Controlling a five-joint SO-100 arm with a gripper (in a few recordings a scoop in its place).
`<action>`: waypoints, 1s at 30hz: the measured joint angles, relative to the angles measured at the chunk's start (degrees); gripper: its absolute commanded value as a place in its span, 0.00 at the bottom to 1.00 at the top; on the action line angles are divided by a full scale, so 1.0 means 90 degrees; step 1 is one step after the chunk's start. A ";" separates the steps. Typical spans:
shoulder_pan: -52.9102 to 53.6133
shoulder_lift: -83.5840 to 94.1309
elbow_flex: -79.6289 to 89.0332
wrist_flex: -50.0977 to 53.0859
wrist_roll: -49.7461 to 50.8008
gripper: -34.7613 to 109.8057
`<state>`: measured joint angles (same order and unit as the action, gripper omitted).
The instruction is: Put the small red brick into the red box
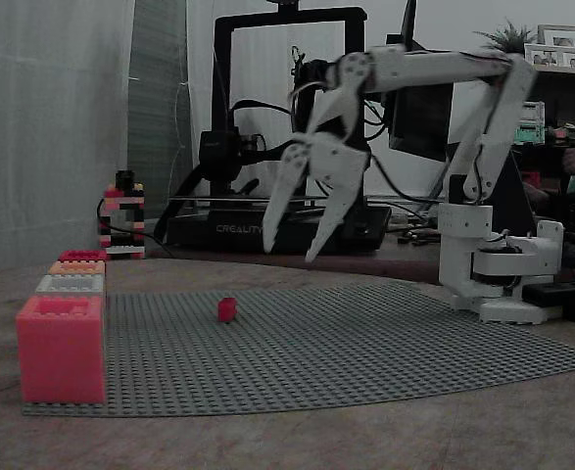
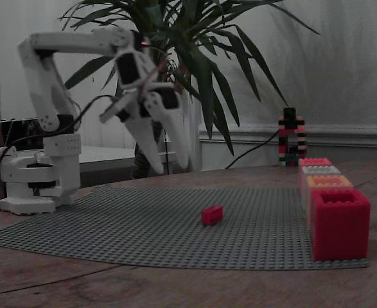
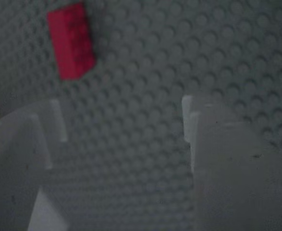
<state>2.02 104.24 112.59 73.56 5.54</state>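
Observation:
A small red brick (image 1: pixel 226 309) lies on the grey studded baseplate (image 1: pixel 365 352); another fixed view has the brick (image 2: pixel 212 215) near the plate's middle, and the wrist view has the brick (image 3: pixel 70 41) at the upper left. The red box (image 1: pixel 61 349) stands at the plate's front left corner, and the same box (image 2: pixel 339 222) sits at the right in the other fixed view. My white gripper (image 1: pixel 290 253) hangs open well above the plate, to the right of the brick and clear of it. It shows again (image 2: pixel 171 168) with nothing between its fingers (image 3: pixel 213 144).
Behind the red box stand a white box (image 1: pixel 71 284), an orange box (image 1: pixel 76 266) and another red one (image 1: pixel 81 255). A small brick tower (image 1: pixel 122 220) stands further back. A 3D printer (image 1: pixel 287 127) sits behind the plate. My arm's base (image 1: pixel 493 274) is at the plate's right edge.

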 measured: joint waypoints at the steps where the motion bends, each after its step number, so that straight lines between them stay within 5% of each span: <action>1: 0.0029 -0.0352 -0.0254 0.0020 -0.0049 0.40; 12: 0.0166 -0.2539 -0.2178 0.0088 -0.0146 0.39; 30: 0.0303 -0.3516 -0.2764 -0.0254 -0.0254 0.38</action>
<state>4.75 72.60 87.71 71.28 3.25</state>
